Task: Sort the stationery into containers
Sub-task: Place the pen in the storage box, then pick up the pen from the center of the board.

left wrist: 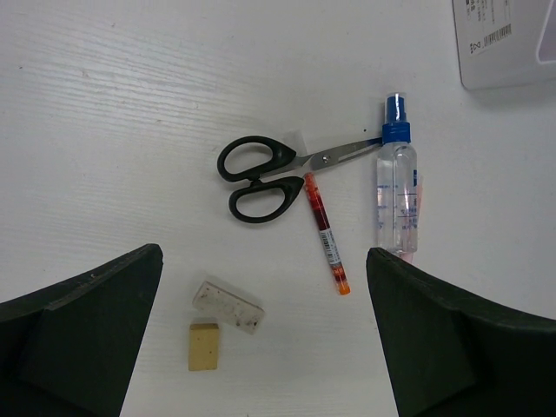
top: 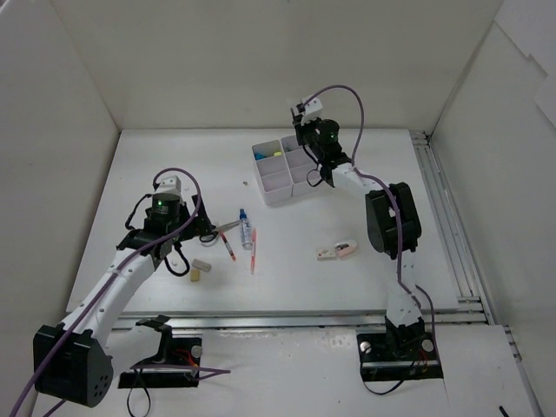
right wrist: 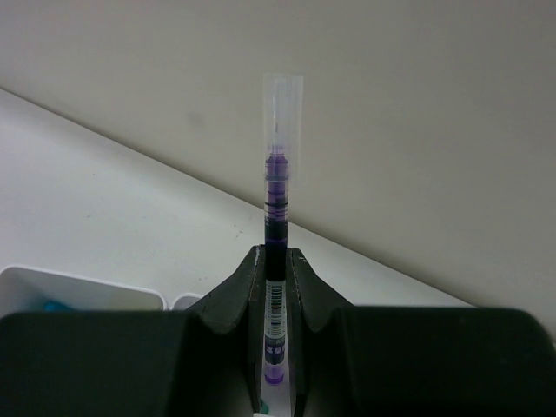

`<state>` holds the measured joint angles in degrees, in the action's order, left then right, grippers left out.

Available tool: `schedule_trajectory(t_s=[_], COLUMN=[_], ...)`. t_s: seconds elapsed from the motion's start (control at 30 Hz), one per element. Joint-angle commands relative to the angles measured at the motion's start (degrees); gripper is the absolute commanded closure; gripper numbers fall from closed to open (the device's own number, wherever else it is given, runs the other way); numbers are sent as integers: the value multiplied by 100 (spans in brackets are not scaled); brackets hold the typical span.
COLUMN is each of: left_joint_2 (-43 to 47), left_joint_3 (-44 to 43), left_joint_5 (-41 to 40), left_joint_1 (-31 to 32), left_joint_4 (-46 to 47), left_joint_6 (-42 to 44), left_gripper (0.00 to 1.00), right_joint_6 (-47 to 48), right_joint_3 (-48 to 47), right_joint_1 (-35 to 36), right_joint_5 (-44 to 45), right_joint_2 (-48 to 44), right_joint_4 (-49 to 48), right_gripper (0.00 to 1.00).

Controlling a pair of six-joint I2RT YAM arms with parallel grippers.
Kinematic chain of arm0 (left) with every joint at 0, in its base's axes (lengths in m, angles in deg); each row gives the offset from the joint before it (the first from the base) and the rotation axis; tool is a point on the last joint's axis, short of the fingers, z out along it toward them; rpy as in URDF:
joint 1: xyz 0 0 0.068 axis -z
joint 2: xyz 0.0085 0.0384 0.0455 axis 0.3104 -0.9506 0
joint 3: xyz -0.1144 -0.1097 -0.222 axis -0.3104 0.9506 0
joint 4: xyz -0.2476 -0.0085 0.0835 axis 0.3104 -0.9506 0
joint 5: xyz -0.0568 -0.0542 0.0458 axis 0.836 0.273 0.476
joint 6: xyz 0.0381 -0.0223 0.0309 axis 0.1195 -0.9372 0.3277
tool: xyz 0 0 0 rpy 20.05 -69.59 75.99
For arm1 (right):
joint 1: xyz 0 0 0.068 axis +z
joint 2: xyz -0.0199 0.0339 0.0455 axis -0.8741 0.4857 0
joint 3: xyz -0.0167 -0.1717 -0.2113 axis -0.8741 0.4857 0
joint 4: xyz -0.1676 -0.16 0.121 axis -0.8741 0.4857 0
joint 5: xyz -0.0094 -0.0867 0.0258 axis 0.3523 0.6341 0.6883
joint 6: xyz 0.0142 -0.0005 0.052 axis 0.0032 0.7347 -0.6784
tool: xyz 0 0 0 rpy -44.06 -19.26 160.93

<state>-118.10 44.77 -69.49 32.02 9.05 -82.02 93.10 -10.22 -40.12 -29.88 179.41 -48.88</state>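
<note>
My right gripper [right wrist: 276,256] is shut on a thin purple pen [right wrist: 276,182] with a clear cap, held upright over the far side of the white containers [top: 285,174]. My left gripper [left wrist: 263,258] hangs open above the table, holding nothing. Below it lie a white eraser [left wrist: 227,305] and a beige eraser [left wrist: 204,346]. Beyond them are black-handled scissors [left wrist: 258,176], a red pen [left wrist: 325,230] and a blue-capped spray bottle [left wrist: 397,185]. A second red pen [top: 253,256] lies beside the bottle. Two more erasers [top: 337,251] lie at centre right.
A far compartment of the containers holds blue and yellow items [top: 271,153]. White walls enclose the table on the left, back and right. A metal rail [top: 447,226] runs along the right edge.
</note>
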Motion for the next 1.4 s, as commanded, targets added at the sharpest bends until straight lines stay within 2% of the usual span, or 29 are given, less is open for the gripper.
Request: schedule_trajectory(t_s=[0.0,0.27,0.6,0.73,0.87,0.9,1.0,1.2,1.3,1.37], left_joint_2=[-22,-31,136,241,338,355,469,698,873,962], left_joint_3=[-346,-328,-240,-179,-135,-135,-117,-64,6,23], left_joint_5=[-57,-136,-145,-136,-127,-110,-83,-22,-13,-30], left_joint_1=[48,48,48,48,48,48,48,48,48,48], left_joint_4=[325,255,211,219,193,193,202,140,53,17], left_joint_6=[80,19,18,-8,-17,-17,-17,-34,-130,-183], left_gripper=[1,1,1,0,1,1,0,1,1,1], right_joint_6=[-255,-668,-809,-853,-906,-906,-906,-809,-836,-722], right_joint_3=[-488,-384,337,662,908,953,1163,1839,2410,2806], right_joint_1=[-69,-148,-157,-131,-131,-131,-113,62,360,842], right_joint_5=[-193,-272,-254,-307,-386,-386,-386,-184,96,623], right_joint_2=[76,551,288,78,-178,-256,-538,-1538,-2222,-2593], right_joint_4=[-1028,-1652,-2057,-2241,-2330,-2338,-2339,-2312,-1927,-1103], right_gripper=[100,98,92,86,67,58,47,33,22,12])
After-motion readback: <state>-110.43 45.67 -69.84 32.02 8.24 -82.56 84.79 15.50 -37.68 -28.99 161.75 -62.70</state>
